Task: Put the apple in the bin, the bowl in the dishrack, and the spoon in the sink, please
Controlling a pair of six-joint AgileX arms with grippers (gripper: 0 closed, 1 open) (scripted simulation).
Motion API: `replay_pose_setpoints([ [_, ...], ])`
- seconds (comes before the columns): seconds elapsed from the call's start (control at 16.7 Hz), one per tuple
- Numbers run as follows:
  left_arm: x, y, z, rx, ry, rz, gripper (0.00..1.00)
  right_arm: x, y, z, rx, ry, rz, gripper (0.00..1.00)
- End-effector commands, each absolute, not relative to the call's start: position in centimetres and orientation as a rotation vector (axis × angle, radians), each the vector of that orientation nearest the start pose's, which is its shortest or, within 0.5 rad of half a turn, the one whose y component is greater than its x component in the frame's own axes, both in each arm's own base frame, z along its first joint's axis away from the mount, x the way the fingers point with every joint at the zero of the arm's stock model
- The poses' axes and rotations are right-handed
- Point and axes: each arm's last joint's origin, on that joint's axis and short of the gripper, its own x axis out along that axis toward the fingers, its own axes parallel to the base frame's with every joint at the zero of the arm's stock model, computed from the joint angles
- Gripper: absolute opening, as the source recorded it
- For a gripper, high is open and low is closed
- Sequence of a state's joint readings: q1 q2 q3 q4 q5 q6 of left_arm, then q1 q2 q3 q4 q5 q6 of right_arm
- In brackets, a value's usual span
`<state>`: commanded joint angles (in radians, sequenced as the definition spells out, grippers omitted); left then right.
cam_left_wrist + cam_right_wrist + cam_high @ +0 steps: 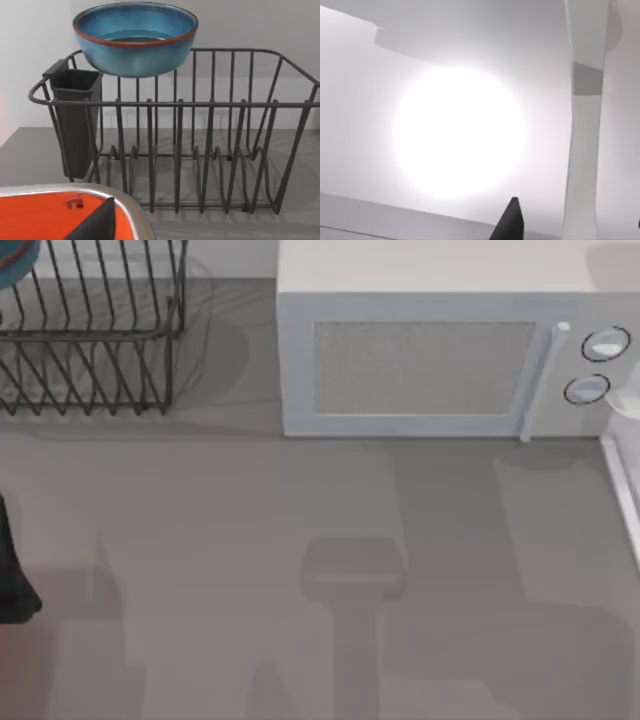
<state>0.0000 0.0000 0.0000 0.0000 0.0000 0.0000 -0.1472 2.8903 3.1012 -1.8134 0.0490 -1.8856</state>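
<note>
The teal-blue bowl (135, 42) with a reddish rim sits upright on the top wires at a back corner of the black wire dishrack (210, 150). From above, a sliver of the bowl (15, 262) shows in the far left corner over the dishrack (95, 350). My left gripper (95, 225) is low over an orange bin (35, 217) with a metal rim, apart from the rack. My left arm (12, 565) sits at the table's left edge. The right gripper (512, 222) faces a bright white surface. The apple is out of view. A small white rounded shape (625, 402) shows at the right edge; I cannot tell if it is the spoon.
A white microwave (420, 360) stands at the back centre-right. A white rim (622, 490), perhaps the sink's, runs along the right edge. A black cutlery holder (75, 120) hangs on the rack's end. A white post (585, 125) with a grey band rises near the right gripper.
</note>
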Motion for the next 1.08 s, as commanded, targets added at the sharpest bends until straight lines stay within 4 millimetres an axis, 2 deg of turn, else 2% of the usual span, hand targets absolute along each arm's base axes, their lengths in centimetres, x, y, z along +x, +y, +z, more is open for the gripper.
replay_pose_setpoints([
  [0.42,10.6,-0.1,16.0,0.0,0.0,0.0,1.0,50.2,-6.9,15.5,-1.351,1.15,1.336,0.0],
  [0.72,10.6,-0.1,16.0,0.0,0.0,0.0,1.0,50.2,-6.9,15.4,-1.35,1.15,1.336,0.0],
  [1.08,10.6,-0.1,16.0,0.0,0.0,0.0,1.0,50.2,-6.9,15.4,-1.35,1.15,1.336,0.45],
])
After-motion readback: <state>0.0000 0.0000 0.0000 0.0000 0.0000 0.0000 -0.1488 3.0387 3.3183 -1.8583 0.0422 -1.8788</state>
